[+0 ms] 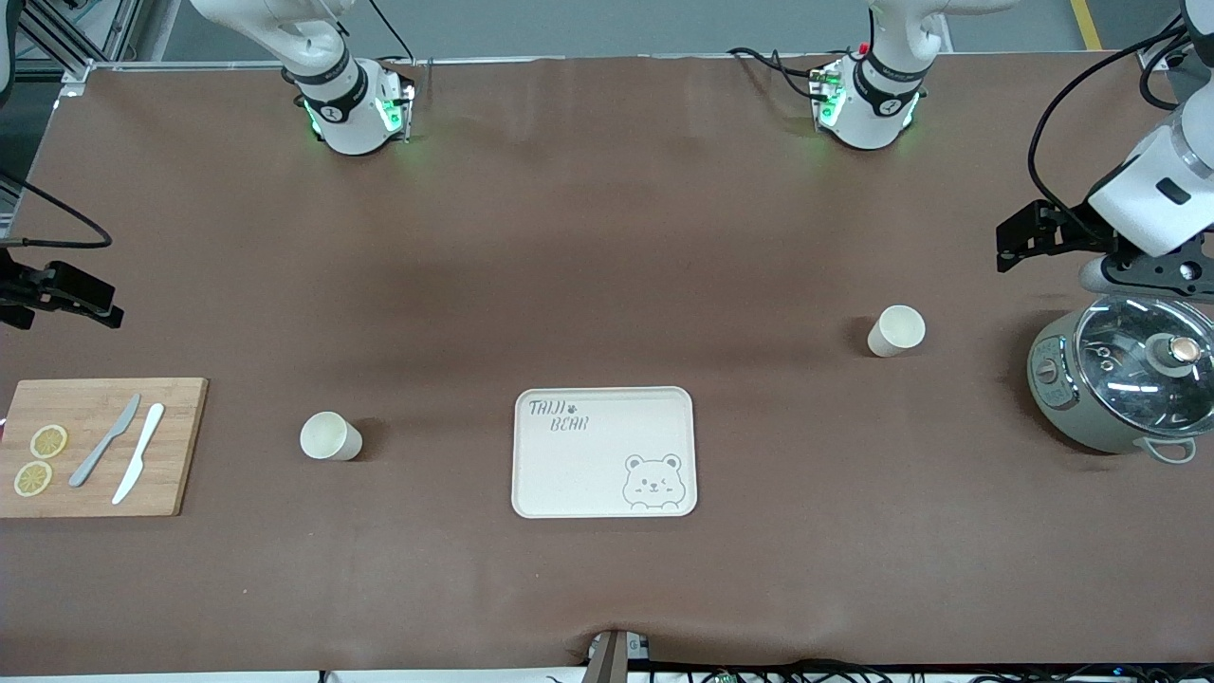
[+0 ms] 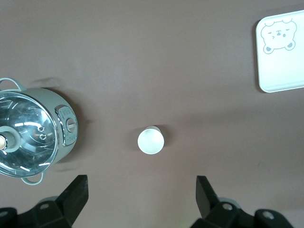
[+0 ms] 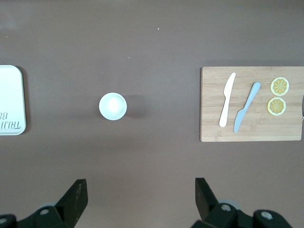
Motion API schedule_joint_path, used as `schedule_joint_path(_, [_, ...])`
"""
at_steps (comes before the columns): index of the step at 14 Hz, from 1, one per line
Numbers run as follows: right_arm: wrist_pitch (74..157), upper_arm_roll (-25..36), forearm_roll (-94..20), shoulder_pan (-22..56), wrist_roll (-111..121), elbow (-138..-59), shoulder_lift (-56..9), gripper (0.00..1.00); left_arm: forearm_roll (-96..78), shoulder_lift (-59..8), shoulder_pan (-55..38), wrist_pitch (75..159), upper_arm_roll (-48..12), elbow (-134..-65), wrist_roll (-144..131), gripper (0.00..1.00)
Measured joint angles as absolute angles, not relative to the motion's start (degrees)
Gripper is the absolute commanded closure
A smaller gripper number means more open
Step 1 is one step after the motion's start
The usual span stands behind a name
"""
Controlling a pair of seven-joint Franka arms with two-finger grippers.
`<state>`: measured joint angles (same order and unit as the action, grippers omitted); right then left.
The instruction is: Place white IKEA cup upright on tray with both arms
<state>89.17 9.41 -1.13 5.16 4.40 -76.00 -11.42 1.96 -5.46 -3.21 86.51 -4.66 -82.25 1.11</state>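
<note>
Black fingers (image 2: pixel 76 194) of the left gripper (image 2: pixel 141 199) stand wide apart with nothing between them, high over the brown table covering (image 1: pixel 607 237) at the left arm's end, above a small white cup (image 2: pixel 151 141). That cup stands upright and open-mouthed, and looks empty. Just beside it, toward the left arm's end of the table, sits a round grey-green electric cooking pot (image 1: pixel 1114 389) closed by a glass lid (image 1: pixel 1148 356) with a copper-coloured knob; what is inside cannot be made out.

Black fingers (image 3: pixel 76 199) of the right gripper (image 3: pixel 140 202) are likewise spread wide and hold nothing, high over the covering at the right arm's end, above a second small white cup (image 3: pixel 112 106). This cup is also upright and appears empty.

Between the two cups lies the flat cream rounded-rectangle tray (image 1: pixel 604 452) with a raised rim, a grey cartoon bear face and "TAIJI BEAR" lettering. Nothing lies on it, and both cups are well apart from it, the one by the pot farther from the front camera than the tray.

Toward the right arm's end lies a rectangular wooden cutting board (image 1: pixel 95 446), carrying a grey knife (image 1: pixel 104 440), a white knife (image 1: pixel 138 452) and two yellow lemon slices (image 1: pixel 40 460).
</note>
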Motion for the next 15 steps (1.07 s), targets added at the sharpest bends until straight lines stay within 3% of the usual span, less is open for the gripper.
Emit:
schedule_joint_path(10, [89.19, 9.42, -1.13, 5.16, 4.39, -76.0, -11.42, 0.0, 1.78, -7.33, -2.6, 86.51, -4.53, -83.25, 1.06, 0.0])
schedule_joint_path(15, [89.2, 9.43, -1.13, 5.16, 4.39, -76.0, -11.42, 0.0, 0.9, -8.24, -0.01, 98.03, -4.4, -93.76, 4.12, 0.0])
